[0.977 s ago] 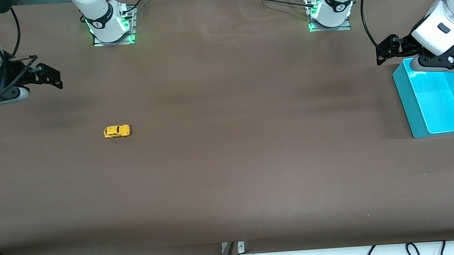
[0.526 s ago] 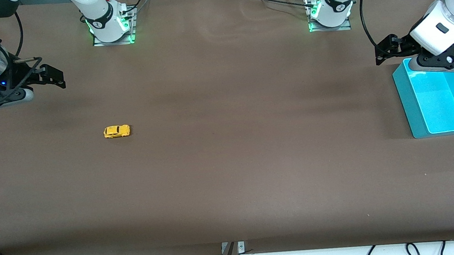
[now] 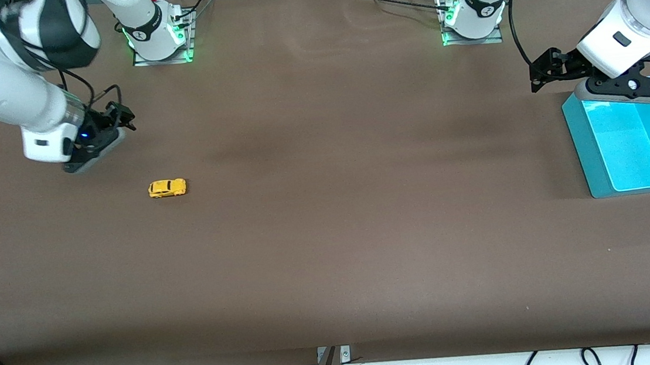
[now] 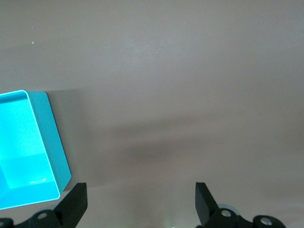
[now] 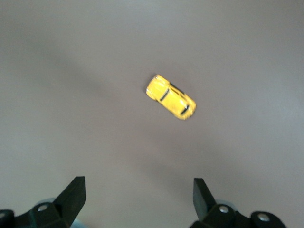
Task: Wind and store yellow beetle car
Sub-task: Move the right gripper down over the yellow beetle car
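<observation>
Yellow beetle car (image 3: 167, 188), a tiny rounded toy with dark windows, sits on its wheels on the brown table (image 3: 329, 235), toward the right arm's end. Right gripper (image 5: 137, 197) hangs above the table near the car, fingers spread, empty. Left gripper (image 4: 139, 204) hovers beside the car-less turquoise plastic bin (image 3: 630, 144), likewise spread and empty.

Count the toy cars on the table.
1. The yellow beetle car sits on the brown table toward the right arm's end, below the open right hand. None seems hidden.
</observation>
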Tool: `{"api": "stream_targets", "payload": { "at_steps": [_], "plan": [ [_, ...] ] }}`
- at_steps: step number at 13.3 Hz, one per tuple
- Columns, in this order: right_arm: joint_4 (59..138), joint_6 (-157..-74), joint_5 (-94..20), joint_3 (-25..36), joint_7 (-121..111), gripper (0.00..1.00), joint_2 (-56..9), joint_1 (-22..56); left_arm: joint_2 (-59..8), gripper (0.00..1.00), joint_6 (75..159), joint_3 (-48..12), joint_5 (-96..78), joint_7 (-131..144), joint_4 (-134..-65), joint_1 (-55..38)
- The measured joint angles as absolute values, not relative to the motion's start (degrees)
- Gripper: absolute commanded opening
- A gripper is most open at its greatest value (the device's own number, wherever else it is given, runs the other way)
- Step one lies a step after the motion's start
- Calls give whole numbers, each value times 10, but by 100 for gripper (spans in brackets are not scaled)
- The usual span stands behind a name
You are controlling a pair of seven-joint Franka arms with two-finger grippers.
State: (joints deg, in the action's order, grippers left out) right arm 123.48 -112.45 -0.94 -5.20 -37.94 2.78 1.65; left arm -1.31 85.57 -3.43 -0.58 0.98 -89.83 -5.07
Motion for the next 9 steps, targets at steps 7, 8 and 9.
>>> {"api": "stream_targets", "payload": {
  "at_steps": [7,8,9],
  "plan": [
    [1293,-1340,-9,-54,-787,100,-91,15,-13,100,856,-34,-6,10,-898,-51],
    [1293,-1366,-9,-58,-814,100,-109,15,-13,100,856,-34,-6,10,-898,-50],
    [1293,-1387,-9,-62,-830,100,-126,15,-13,100,856,-34,-6,10,-898,-50]
  ]
}}
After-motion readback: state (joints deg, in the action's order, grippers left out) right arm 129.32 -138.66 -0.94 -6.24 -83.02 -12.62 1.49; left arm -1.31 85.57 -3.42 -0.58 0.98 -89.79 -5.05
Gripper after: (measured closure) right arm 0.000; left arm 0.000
